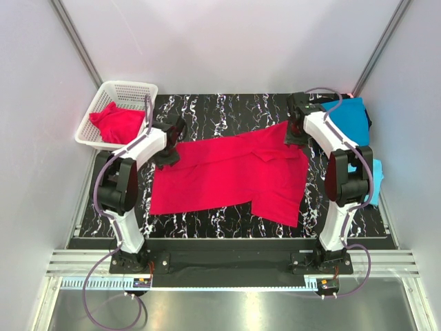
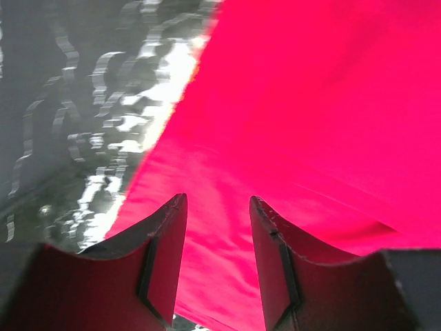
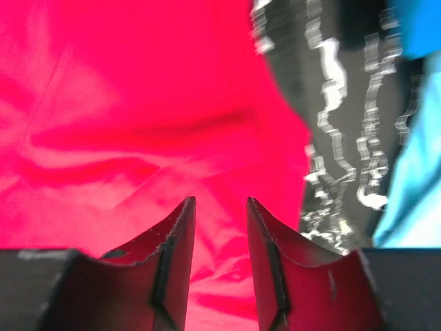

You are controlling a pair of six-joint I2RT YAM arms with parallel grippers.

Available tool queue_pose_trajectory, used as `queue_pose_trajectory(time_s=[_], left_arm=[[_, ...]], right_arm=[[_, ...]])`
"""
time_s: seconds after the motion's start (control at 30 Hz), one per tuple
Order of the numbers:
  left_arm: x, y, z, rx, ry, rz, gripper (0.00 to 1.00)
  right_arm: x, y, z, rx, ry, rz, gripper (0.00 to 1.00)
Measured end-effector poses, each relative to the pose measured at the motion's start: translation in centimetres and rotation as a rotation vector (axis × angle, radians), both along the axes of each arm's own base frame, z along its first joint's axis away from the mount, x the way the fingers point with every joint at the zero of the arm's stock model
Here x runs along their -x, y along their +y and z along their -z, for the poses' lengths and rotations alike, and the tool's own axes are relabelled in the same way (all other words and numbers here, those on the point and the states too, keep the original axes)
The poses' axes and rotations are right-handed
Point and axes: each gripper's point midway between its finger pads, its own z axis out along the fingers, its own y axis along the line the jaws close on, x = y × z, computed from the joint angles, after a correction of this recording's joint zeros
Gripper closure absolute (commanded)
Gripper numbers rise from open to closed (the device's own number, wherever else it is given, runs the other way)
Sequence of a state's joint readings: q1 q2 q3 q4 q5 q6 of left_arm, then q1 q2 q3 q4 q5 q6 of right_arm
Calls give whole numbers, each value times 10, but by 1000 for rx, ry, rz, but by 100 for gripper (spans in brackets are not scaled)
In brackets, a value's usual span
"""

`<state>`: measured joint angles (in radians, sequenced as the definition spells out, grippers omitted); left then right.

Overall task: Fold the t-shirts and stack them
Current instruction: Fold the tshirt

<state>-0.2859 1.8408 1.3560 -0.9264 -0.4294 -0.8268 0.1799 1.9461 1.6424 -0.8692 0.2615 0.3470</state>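
You have one crimson-red t-shirt (image 1: pixel 227 176) spread wide across the middle of the black, white-veined surface (image 1: pixel 220 107). It lies flat for the most part, with some rumpling and an overlapping fold towards its right side, and its lower right part reaches nearer to the arm bases than the rest.

Your left end effector (image 1: pixel 169 156) sits at the shirt's far left corner. In the left wrist view, the left end effector (image 2: pixel 217 201) has its jaws partly apart. The red cloth lies flat beyond and between them, and nothing is pinched.

Your right end effector (image 1: pixel 296 135) is at the shirt's far right edge. The right wrist view shows the same for it (image 3: pixel 220 201): the jaws are parted by a moderate gap over wrinkled red cloth, with no hold on it. The shirt's edge and bare surface lie just to the right.

At the far left corner, a white mesh basket (image 1: pixel 131 86) holds a bunched red t-shirt (image 1: pixel 117 123). At the far right, a teal-blue t-shirt (image 1: pixel 348 117) lies behind the right arm. A sky-blue t-shirt (image 1: pixel 375 176) lies nearer along the right edge, partly hidden by that arm. Both blue shirts are apart from the spread red one.
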Motion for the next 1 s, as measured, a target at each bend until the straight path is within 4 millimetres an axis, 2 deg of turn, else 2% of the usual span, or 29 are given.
queue_pose_trajectory(time_s=[0.1,0.17,0.27,0.5,0.77,1.0], left_arm=[[-9,-27,-4,58,-26,93,57],[-9,-41,-3,90,-26,143,57],[-9,-57,1,140,-31,197,57],[-3,-70,11,215,-11,260,57],[-5,-81,8,275,-40,303,57],[-6,-87,8,303,-54,324,57]], right_arm=[[12,36,11,-74,2,-111,66],[30,60,17,-142,21,-181,67],[43,85,22,-221,33,-252,67],[33,103,25,-302,15,-294,64],[32,109,70,-305,103,-293,61],[25,113,79,-304,92,-299,62]])
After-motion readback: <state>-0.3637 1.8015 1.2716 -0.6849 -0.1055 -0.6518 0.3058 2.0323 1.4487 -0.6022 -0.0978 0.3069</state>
